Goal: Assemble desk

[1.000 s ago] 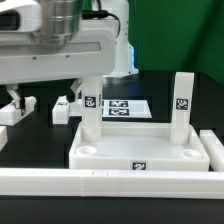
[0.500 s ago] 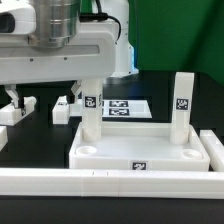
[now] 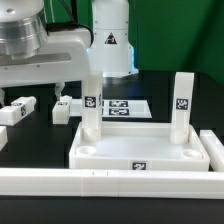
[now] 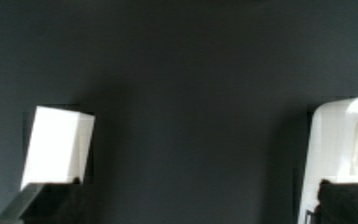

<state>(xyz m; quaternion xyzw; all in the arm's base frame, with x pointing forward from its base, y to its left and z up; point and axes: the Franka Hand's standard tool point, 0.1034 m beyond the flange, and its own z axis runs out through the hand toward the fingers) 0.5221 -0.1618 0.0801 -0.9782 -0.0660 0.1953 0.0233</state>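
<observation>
Hanging over dark table (image 4: pixel 194 90), my gripper (image 4: pixel 194 205) has its jaws spread wide, with nothing between them. A white part (image 4: pixel 60 147) sits off one finger (image 4: pixel 43 203) and another white piece (image 4: pixel 350 140) off the other; I can't tell which parts they are. In the exterior view, the slab (image 3: pixel 120 159) lies flat inside the corner of the rails (image 3: pixel 100 182). Its back socket on that view's left holds a leg (image 3: pixel 91 110) upright, and the back socket on the right holds a second leg (image 3: pixel 182 100) upright. The two near sockets show as open round wells. A third leg (image 3: pixel 17 110) and a fourth leg (image 3: pixel 66 108) lie loose on the table, well left of the slab. The marker board (image 3: pixel 125 105) lies behind it.
</observation>
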